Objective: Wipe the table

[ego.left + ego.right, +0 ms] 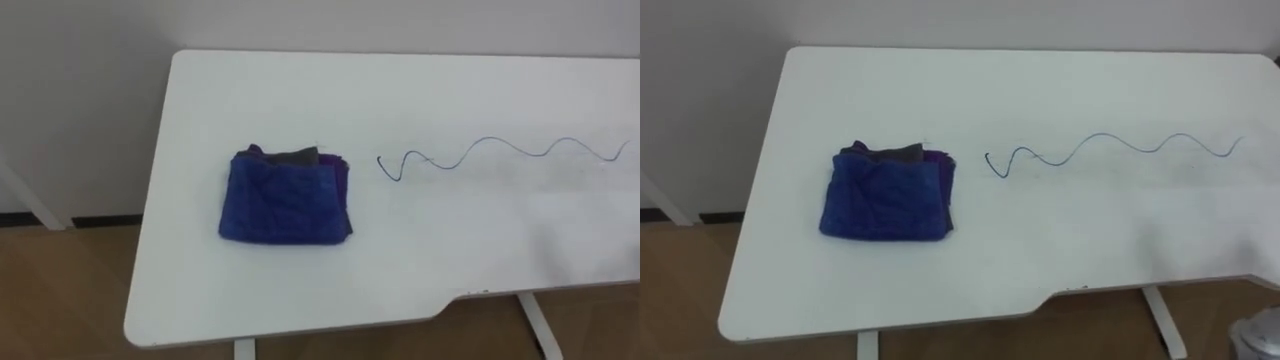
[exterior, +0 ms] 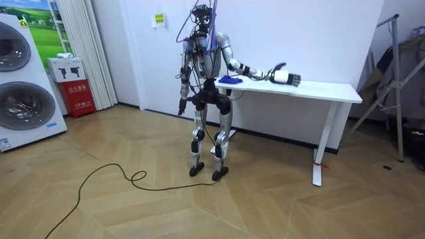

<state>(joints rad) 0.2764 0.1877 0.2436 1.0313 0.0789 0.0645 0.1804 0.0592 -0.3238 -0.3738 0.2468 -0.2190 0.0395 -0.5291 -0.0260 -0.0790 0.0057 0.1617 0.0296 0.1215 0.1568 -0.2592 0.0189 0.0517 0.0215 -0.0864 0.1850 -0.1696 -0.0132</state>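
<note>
A: Where is the cloth?
B: The cloth, blue and folded into a rough square, lies flat on the white table, toward its left end. A darker layer peeks out along its far edge. No hand touches it.
A: Any writing on the top?
B: A thin blue line, drawn in waves, runs from just right of the cloth toward the right end. It spells nothing: it is a squiggle with a small hook at its left end.
A: And the hands?
B: In the room view the robot stands upright at the table's end on that view's left. Its right hand reaches out along the table, well apart from the cloth, with fingers stretched out and holding nothing. Whether it touches the top I cannot tell. The left hand hangs by the hip, open.
A: Labels elsewhere?
B: A yellow notice is on the wall, to the room view's left of the robot's head. A red box with white markings stands on the floor beside a washer, and a white box with dark pictures sits on it. All the print is too small to read.
</note>
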